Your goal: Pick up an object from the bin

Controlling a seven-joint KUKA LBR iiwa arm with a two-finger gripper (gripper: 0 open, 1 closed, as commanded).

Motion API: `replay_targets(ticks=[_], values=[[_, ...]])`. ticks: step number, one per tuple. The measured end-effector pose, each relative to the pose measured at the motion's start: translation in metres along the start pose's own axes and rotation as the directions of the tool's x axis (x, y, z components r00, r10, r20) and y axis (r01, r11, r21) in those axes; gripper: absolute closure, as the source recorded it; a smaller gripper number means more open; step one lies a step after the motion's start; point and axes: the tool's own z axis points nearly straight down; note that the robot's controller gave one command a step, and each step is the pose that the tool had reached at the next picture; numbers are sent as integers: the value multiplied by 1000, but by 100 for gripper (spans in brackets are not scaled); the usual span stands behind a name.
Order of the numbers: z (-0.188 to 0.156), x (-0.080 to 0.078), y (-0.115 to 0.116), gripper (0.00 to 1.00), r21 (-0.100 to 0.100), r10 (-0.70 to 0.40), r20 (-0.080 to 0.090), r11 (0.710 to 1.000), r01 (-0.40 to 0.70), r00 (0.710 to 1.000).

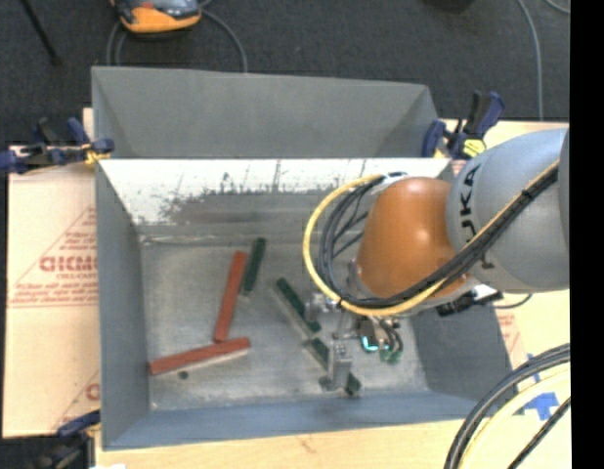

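Here the gripper point(339, 367) (state unclear) hangs over a green stick point(290, 299) in the scuffed bin point(180, 291).

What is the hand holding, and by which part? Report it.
It cannot be told. The hand sits low in the bin, at the lower end of a dark green stick, but no grip on it shows.
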Motion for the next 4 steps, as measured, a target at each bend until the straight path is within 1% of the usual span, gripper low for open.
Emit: replay_targets(ticks=[1,2,3,4], values=[[-4,-2,0,0,0,1,8,1000,-1,1000],[22,-67,-24,0,2,-24,11,1000,24,1000],[49,-13,-40,100,-3,339,7,941,-339,941],[49,-13,-40,0,-2,340,7,940,-340,940]])
